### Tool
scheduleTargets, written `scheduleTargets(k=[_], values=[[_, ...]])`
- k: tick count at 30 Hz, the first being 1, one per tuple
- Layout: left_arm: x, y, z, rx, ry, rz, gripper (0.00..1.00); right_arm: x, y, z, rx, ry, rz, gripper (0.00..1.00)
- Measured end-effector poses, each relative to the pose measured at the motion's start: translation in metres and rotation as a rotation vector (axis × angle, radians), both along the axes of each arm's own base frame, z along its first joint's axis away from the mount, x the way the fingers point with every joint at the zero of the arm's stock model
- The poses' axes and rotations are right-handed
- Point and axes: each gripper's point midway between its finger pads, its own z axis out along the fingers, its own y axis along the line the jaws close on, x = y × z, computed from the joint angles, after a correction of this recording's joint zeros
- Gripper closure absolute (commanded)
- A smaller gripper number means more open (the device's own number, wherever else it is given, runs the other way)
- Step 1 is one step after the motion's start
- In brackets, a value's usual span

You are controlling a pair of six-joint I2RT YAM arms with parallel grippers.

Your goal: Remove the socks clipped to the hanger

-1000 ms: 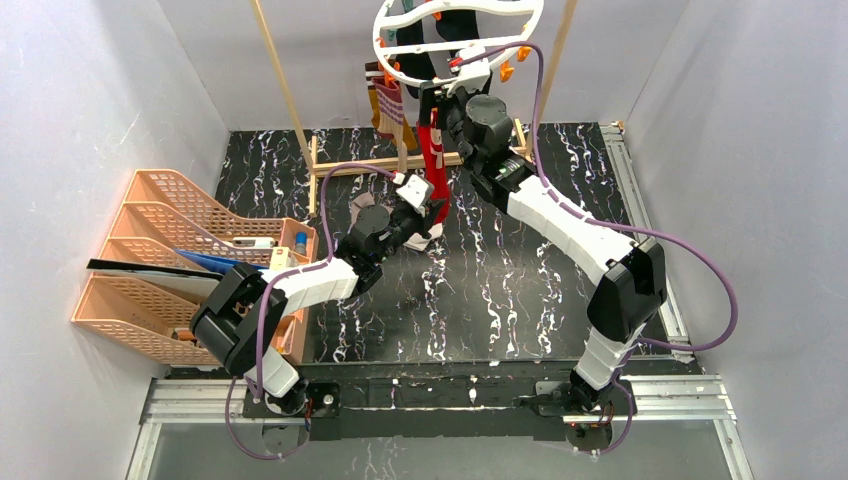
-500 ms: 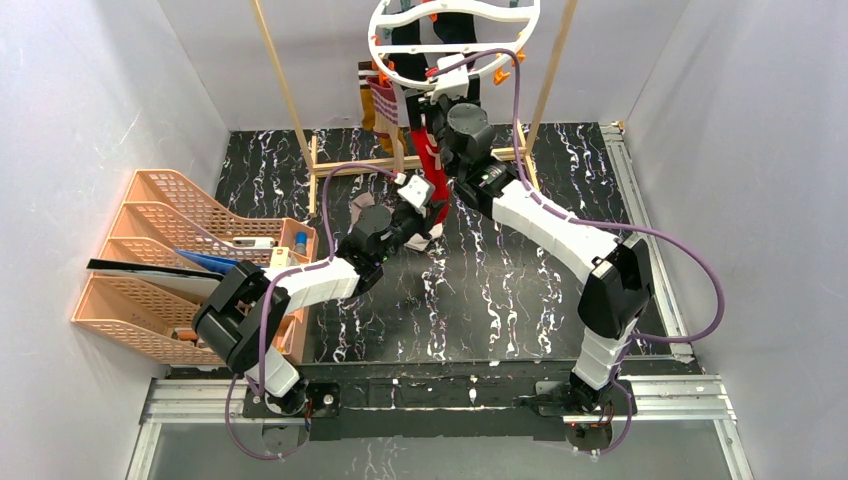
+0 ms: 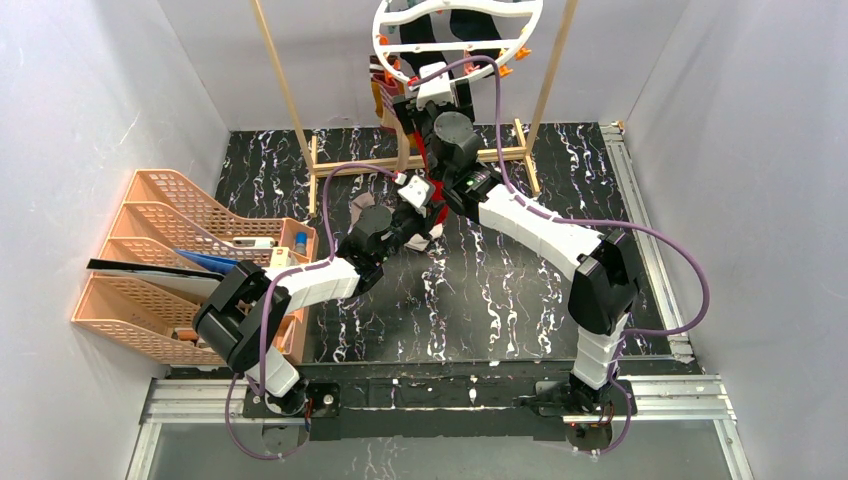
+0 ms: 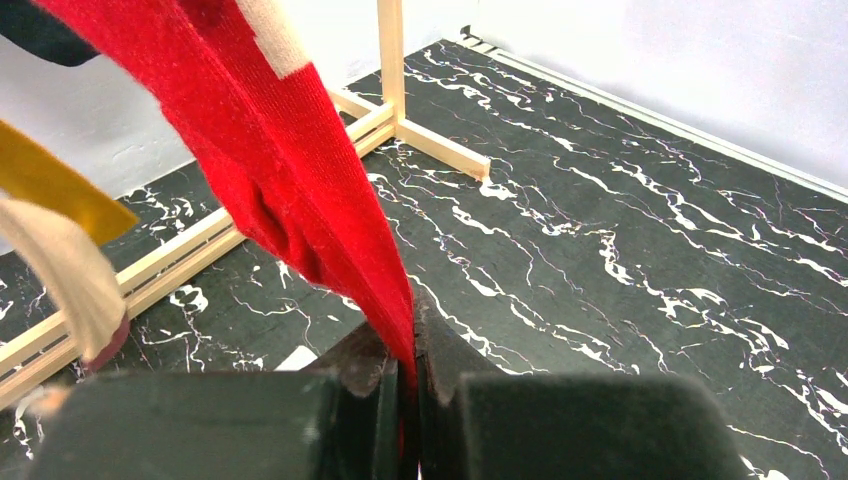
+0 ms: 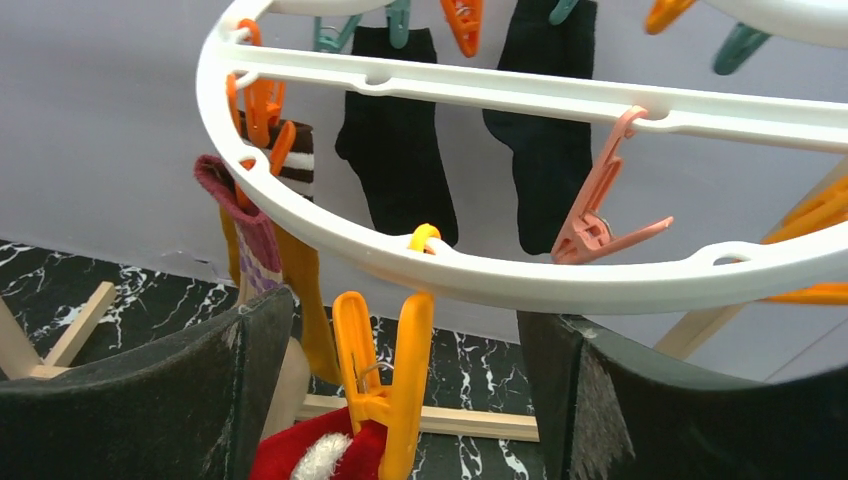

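Red sock (image 4: 300, 200) taut in left gripper (image 4: 412, 345) pinch; right gripper (image 5: 405, 325), jaws wide around orange clip (image 5: 385, 390), could miss and swing hanger (image 5: 520, 285).

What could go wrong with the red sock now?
The left pincer grips the red sock by its tip while the orange clothespin holds its top: a hard pull might stretch it or tip the hanger. The open right pincer sits around that clothespin, close under the hanger, so it might bump it.

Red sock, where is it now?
In the left wrist view the red sock slants from upper left into the shut left hand at bottom centre, its top clipped by an orange clothespin.
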Motion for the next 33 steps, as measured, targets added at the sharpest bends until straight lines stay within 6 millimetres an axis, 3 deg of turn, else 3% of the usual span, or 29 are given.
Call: scheduleTargets(k=[15,24,30,32,33], values=[[0.000,0.000,0.000,0.000,0.000,0.000,1.00,0.001,-0.003,0.002,-0.012,-0.013,-0.030,0.32],[0.000,0.000,0.000,0.000,0.000,0.000,1.00,0.000,-0.003,0.003,-0.025,-0.015,-0.031,0.58],[-0.003,0.000,-0.009,0.019,0.022,-0.005,1.00,0.000,-0.003,0.009,-0.011,-0.029,-0.027,0.81],[-0.005,0.000,-0.014,0.031,0.035,-0.009,1.00,0.000,-0.003,0.012,-0.004,-0.035,-0.028,0.98],[-0.005,0.000,-0.015,0.033,0.038,-0.010,1.00,0.000,-0.003,0.013,-0.002,-0.036,-0.028,0.99]])
